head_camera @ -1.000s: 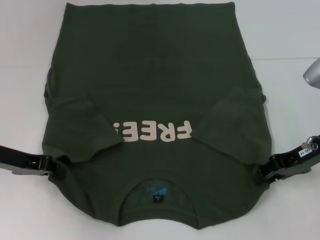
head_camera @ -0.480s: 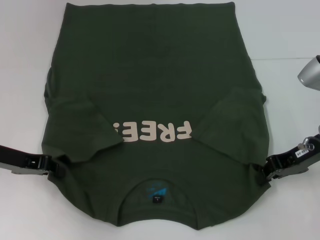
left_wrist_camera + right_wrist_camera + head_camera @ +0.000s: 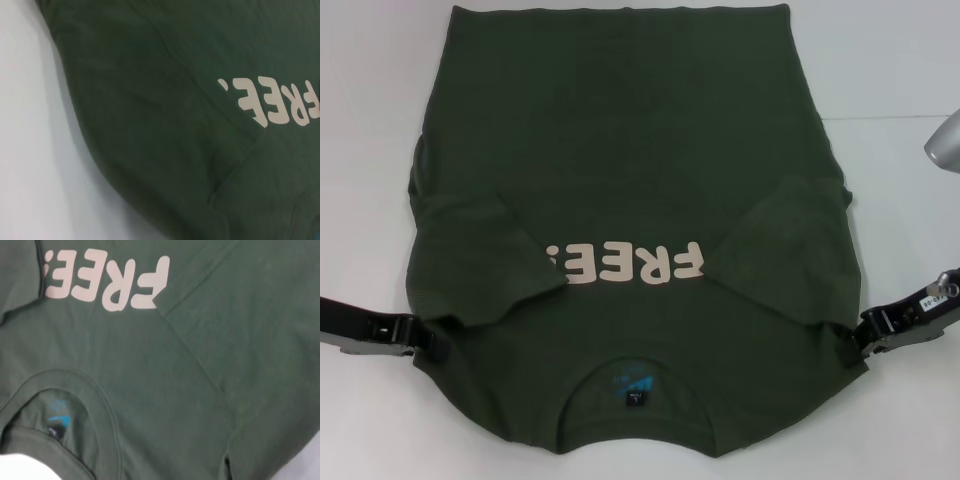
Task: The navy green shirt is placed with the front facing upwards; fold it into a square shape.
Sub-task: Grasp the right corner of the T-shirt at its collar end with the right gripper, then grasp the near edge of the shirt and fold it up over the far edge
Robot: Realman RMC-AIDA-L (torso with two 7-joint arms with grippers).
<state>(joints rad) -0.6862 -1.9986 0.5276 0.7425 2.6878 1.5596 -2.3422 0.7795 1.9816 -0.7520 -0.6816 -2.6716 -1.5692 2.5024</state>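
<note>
The navy green shirt lies flat and front up in the head view, its collar nearest me. Both short sleeves are folded inward over the chest, each covering one end of the cream "FREE!" lettering. My left gripper sits low at the shirt's left shoulder edge. At the right shoulder edge is my right gripper. The left wrist view shows the shirt with its left edge on the table. Shirt cloth, lettering and the collar with its blue label fill the right wrist view.
A white table lies under and around the shirt, with bare strips to the left and right. A grey metal part juts in at the right edge of the head view.
My right gripper has closed and risen slightly, while the left has stayed in place. The shirt itself has not moved.
</note>
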